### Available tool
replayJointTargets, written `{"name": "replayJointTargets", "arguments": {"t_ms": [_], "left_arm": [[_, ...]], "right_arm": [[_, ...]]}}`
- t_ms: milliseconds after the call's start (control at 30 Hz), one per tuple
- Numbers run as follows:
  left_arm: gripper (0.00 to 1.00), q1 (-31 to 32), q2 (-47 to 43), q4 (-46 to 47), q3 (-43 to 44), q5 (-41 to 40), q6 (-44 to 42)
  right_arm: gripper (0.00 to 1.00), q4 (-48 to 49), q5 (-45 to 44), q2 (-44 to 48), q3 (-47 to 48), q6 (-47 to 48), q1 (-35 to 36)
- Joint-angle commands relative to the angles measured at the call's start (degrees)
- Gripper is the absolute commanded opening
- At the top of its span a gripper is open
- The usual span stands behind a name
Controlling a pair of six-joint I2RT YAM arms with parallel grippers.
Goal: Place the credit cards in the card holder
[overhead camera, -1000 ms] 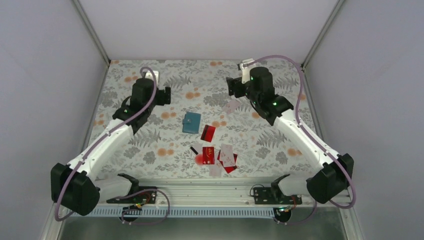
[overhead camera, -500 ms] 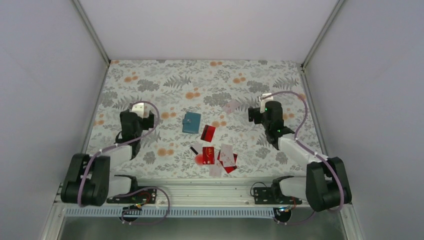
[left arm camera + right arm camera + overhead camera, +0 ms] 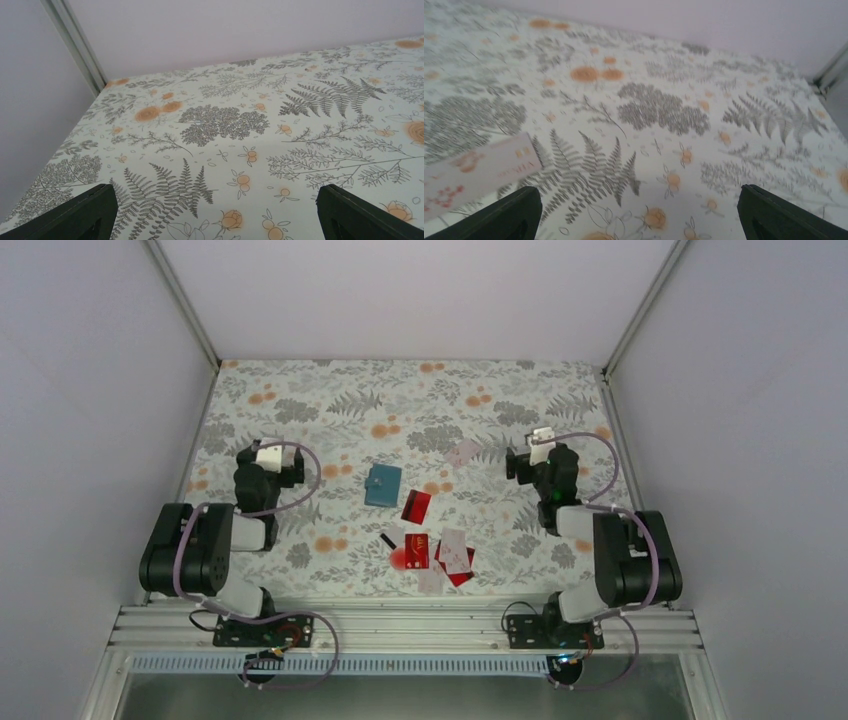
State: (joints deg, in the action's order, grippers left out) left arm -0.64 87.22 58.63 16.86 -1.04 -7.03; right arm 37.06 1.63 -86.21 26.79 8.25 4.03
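Top view: shows the teal card holder [image 3: 383, 485] lying flat near the middle of the floral table [image 3: 300, 390], with the credit cards [image 3: 441, 554] scattered on the side toward the right arm. Places one red card [image 3: 416, 506] just beside the holder's near right corner, a loose pile of red and pale cards nearer the arms' bases, and a single pale card [image 3: 463, 452] apart toward the far right. Marks a round red blob [image 3: 401, 559] at the pile's left edge and a small black piece [image 3: 388, 539] just beyond it. Sets the left gripper [image 3: 290, 472] well to the left of the holder and the right gripper [image 3: 515, 462] well to the right, both arms folded low, neither touching a card. Left wrist view: shows the left gripper [image 3: 215, 190] spread wide and empty, dark fingers [image 3: 82, 215] at the two lower corners, patterned table between them. Right wrist view: shows the right gripper [image 3: 638, 189] likewise spread wide and holding nothing, with the pale card [image 3: 474, 172], blurred, flat on the table at the left, just beyond the left finger.
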Motion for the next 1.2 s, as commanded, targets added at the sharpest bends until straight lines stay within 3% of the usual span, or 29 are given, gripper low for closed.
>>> {"name": "replayJointTargets", "arguments": {"t_ms": [0,233,500,633,1167], "left_arm": [[1.0,-0.3,1.5,11.3,-2.3,2.2,0.2],[1.0,-0.2,1.7,11.7,-2.5,1.9,0.1],[1.0,-0.2,1.6,11.7,-2.5,1.9,0.2],[1.0,-0.2,1.6,11.8,-2.5,1.9,0.2],[1.0,-0.2,1.7,11.8,-2.6,1.9,0.2]], "right_arm": [[0.99,10.8,5.6,3.3,-3.1,0.8,-0.6],[0.99,10.0,9.3,-0.8,0.3,-0.2,-1.0],[0.99,17.0,8.4,1.9,-4.9,-1.6,-1.9],[0.99,28.5,8.8,-1.0,-9.6,-6.3,-5.6],[0.99,26.8,10.1,-1.0,-9.0,-7.7,-6.8]]}}
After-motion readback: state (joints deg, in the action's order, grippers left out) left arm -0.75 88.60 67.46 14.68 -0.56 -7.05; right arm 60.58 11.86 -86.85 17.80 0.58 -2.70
